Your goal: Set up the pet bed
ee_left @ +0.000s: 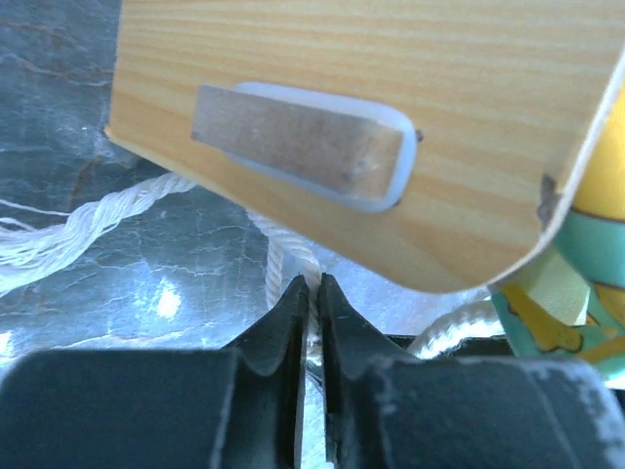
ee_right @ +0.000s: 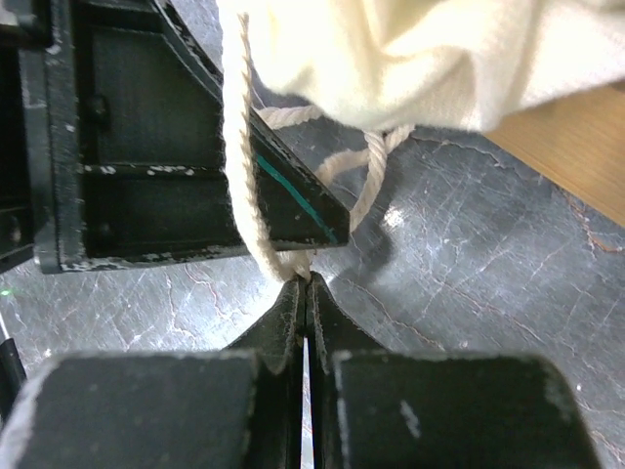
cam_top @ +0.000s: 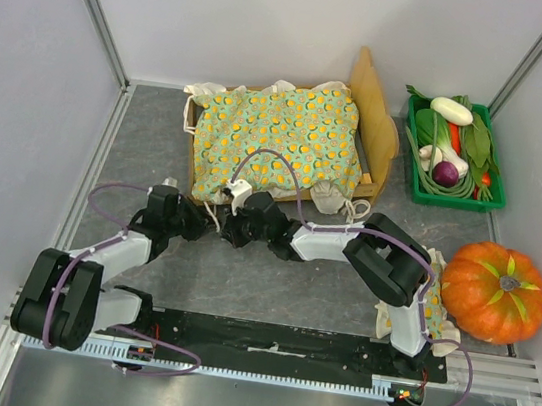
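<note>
Well, the small light-wood pet bed (cam_top: 378,127) sits towards the back of the grey marbled bench (cam_top: 270,284), a little right of centre, with its tall wavy-topped headboard standing at the right-hand end. A green ruffled blanket with orange dots (cam_top: 280,139) is spread over the whole frame and hides the base; its cream edging spills over the left end and the near side.

Both arms reach in to the near left corner of the bed, and their tips meet just in front of it. The left claw (ee_left: 311,298) is closed, its two dark fingers pinching a white twisted cord (ee_left: 88,220) that trails off to the left across the bench. Right above those fingers hangs a wooden side panel of the bed, with a tenon showing through a slot, and a strip of the patterned blanket shows at the right edge.

The right claw (ee_right: 305,288) is closed as well, nipping a loop of the same kind of cord, which runs up under the cream fabric. Whether it is the very same strand I cannot tell. The black body of the left claw sits close beside it.

Off to the right stand a green plastic crate of toy vegetables (cam_top: 453,198) and a big orange pumpkin (cam_top: 494,290), well apart from the bed.
</note>
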### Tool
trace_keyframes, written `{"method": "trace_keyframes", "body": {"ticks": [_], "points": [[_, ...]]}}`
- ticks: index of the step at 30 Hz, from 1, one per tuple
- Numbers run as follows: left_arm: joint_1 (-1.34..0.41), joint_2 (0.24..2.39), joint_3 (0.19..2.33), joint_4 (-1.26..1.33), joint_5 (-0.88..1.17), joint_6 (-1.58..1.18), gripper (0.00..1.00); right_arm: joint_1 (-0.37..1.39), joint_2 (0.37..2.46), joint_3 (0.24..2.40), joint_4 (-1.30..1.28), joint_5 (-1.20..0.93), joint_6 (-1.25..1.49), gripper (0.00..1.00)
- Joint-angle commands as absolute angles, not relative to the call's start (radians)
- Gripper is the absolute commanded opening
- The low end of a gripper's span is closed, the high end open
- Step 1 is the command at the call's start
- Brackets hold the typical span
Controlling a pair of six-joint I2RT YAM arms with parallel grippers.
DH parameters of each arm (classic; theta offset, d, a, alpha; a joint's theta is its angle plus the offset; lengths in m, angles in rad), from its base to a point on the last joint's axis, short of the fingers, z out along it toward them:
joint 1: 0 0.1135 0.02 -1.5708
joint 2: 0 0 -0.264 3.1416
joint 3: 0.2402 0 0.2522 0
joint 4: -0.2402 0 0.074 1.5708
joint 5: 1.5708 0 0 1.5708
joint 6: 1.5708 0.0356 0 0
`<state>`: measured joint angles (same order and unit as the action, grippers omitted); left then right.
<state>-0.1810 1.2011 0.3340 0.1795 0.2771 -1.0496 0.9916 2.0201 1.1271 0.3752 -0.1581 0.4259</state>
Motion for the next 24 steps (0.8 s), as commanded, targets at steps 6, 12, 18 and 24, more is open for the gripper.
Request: {"method": "trace_keyframes", "body": {"ticks": [6, 12, 18, 24], "points": [[-0.183, 1.037, 0.316, 0.017, 0.141, -0.908, 0.46, 0.985, 1.999, 1.120, 0.367, -0.132, 0.417, 0.00], [-0.183, 0.884, 0.301, -0.102, 0.022, -0.859, 0.68, 0.980, 1.999, 1.124, 0.374, -0.140, 0.417, 0.00], [-0.183, 0.876, 0.351, -0.305, -0.241, -0.891, 0.75, 0.979, 1.994, 1.124, 0.385, -0.163, 0.425, 0.00], [-0.181, 0.907, 0.350, -0.281, -0.299, -0.911, 0.75, 0.979, 1.983, 1.118, 0.400, -0.178, 0.429, 0.00]]}}
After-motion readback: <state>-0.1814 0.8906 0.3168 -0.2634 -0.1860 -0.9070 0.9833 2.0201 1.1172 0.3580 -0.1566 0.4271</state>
